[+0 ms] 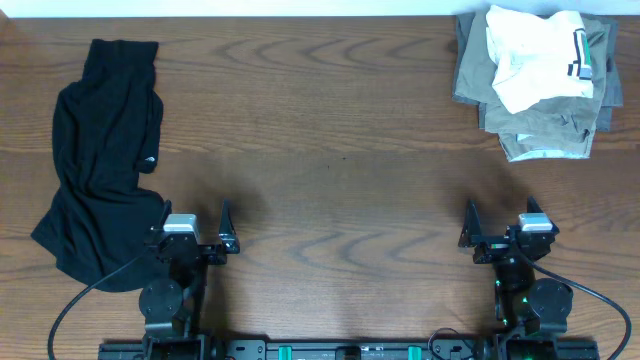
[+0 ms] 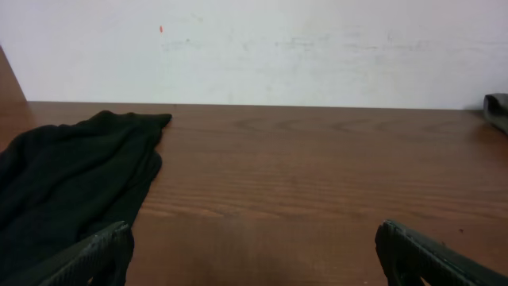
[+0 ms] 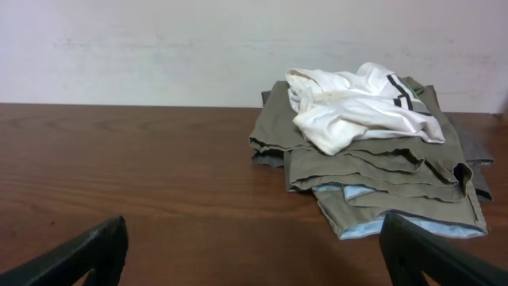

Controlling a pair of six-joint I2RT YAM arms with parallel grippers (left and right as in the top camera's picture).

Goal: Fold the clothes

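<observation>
A black garment (image 1: 100, 150) lies crumpled and unfolded along the table's left side; it also shows in the left wrist view (image 2: 71, 179). A stack of olive-grey clothes (image 1: 535, 110) with a crumpled white garment (image 1: 535, 55) on top sits at the back right, also in the right wrist view (image 3: 373, 163). My left gripper (image 1: 195, 225) is open and empty at the front left, right beside the black garment's lower end. My right gripper (image 1: 500, 225) is open and empty at the front right, well in front of the stack.
The wooden table (image 1: 330, 150) stretches between the two clothes areas. A white wall (image 2: 278, 48) stands behind the table's far edge. Black cables run from both grippers' wrists toward the front edge.
</observation>
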